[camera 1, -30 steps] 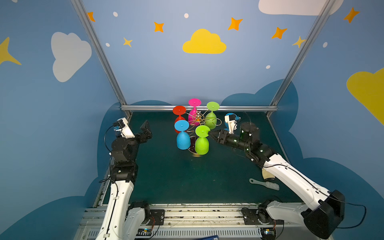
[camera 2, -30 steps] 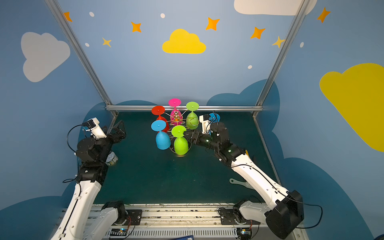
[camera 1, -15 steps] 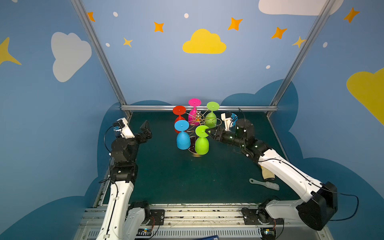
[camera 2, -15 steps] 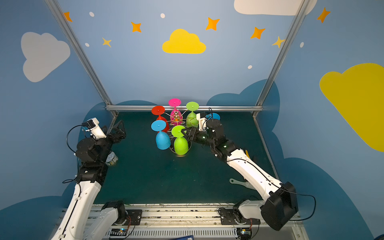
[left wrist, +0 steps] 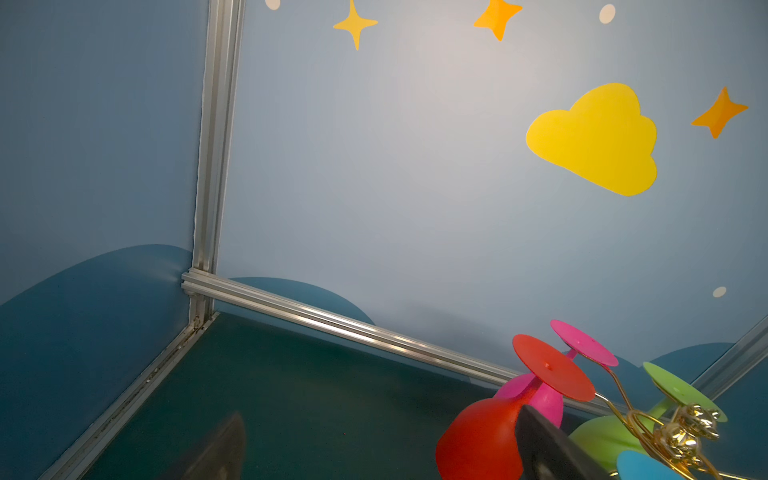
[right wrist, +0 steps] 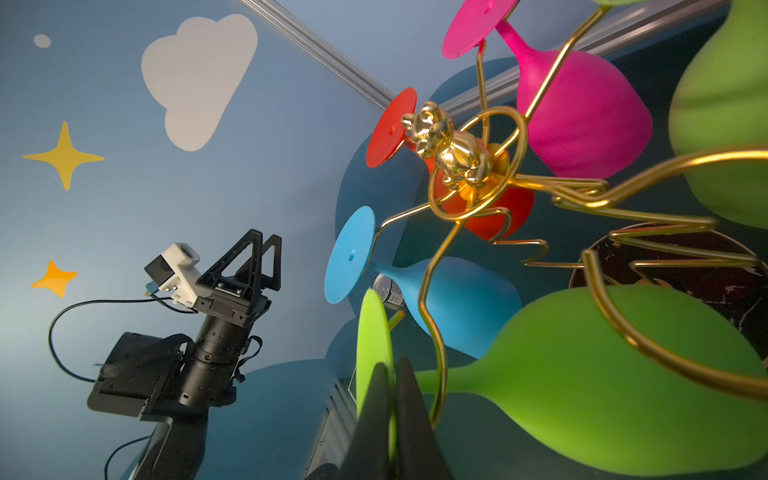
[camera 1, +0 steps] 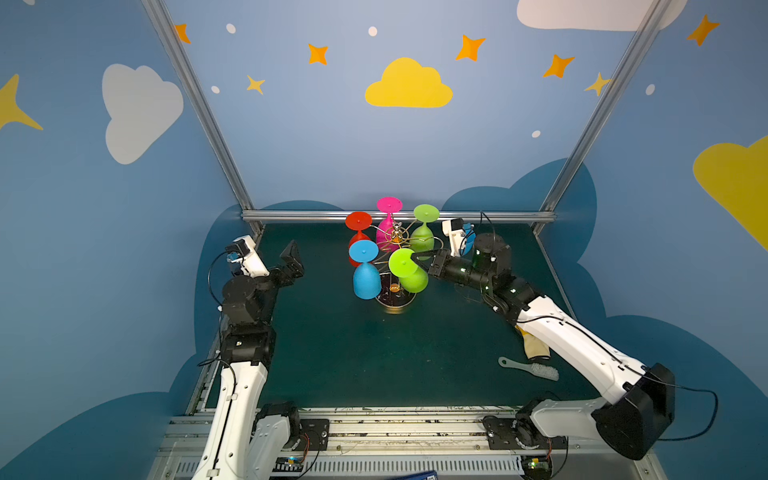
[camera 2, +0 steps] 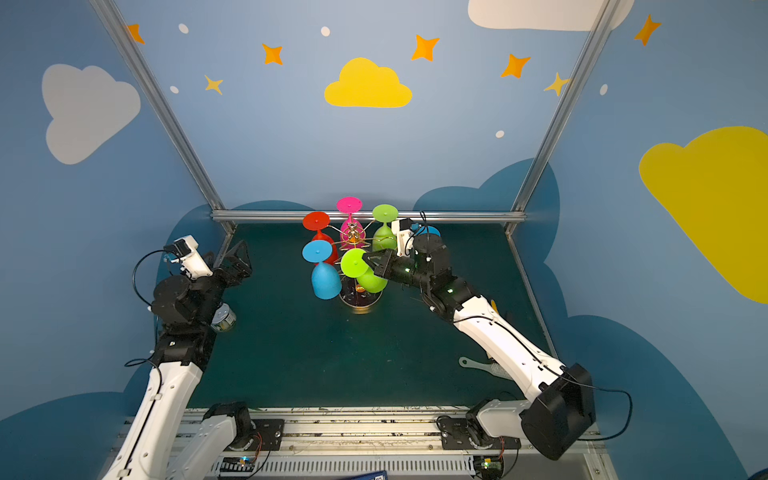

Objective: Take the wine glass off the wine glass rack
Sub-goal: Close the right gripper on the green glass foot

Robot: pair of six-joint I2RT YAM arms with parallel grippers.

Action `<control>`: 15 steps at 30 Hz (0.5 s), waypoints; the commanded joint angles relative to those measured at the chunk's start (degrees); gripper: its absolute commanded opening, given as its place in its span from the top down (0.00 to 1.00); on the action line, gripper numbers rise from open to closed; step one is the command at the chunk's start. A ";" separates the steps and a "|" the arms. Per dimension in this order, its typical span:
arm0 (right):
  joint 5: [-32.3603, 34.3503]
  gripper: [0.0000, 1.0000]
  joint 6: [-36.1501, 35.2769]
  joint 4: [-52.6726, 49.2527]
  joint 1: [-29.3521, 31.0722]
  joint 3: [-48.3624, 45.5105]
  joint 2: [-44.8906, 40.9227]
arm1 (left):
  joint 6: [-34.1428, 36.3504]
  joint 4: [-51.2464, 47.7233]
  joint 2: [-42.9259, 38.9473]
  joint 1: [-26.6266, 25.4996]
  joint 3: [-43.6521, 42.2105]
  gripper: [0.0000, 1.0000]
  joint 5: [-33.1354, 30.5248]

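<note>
Two black fingers [right wrist: 370, 419] of the right gripper [right wrist: 392, 365] are clamped on the rim of the flat round foot of a lime-green plastic wine glass [camera 1: 409, 272]. The foot's lower edge is hidden between them. This glass hangs tilted, bowl down, with its stem in a looped arm of the gold wire wine glass rack [camera 1: 397, 237], near the far edge of the dark green tabletop [camera 1: 353, 353].

Four more glasses hang upside down on the rack: a sky-blue one [camera 1: 365, 278], a red one [camera 1: 358, 221] half hidden behind the blue, a pink one [camera 1: 388, 205] and a second green one [camera 1: 426, 214]. None shows its inside. They cover most of the rack's post, but most of its round dark base [camera 1: 395, 297] shows. Something blue [camera 2: 430, 230] behind the right wrist camera is too cut off to identify.

Open green surface runs from the base to the near edge. Toward the near right corner lie a pale brush [camera 1: 528, 368] and a yellowish object [camera 1: 534, 347] partly under the right arm. A metal tin [camera 2: 224, 318] shows behind the left arm in a top view.

By the left edge the left gripper [camera 1: 293, 259] is spread wide, grasping nothing.
</note>
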 commanded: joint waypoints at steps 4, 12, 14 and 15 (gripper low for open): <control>-0.89 0.99 1.17 0.50 0.31 0.91 -0.20 | 0.02 1.12 -0.86 0.25 -0.47 0.00 0.02; -0.69 1.00 2.21 1.83 0.31 1.01 -1.30 | 0.10 1.12 -1.04 0.26 -0.42 0.00 -0.14; -0.63 1.00 2.66 2.31 0.31 1.00 -1.72 | 0.06 1.12 -1.04 0.28 -0.44 0.00 -0.16; -0.48 1.00 3.20 2.58 0.33 0.89 -1.91 | 0.08 1.12 -1.04 0.24 -0.43 0.00 -0.14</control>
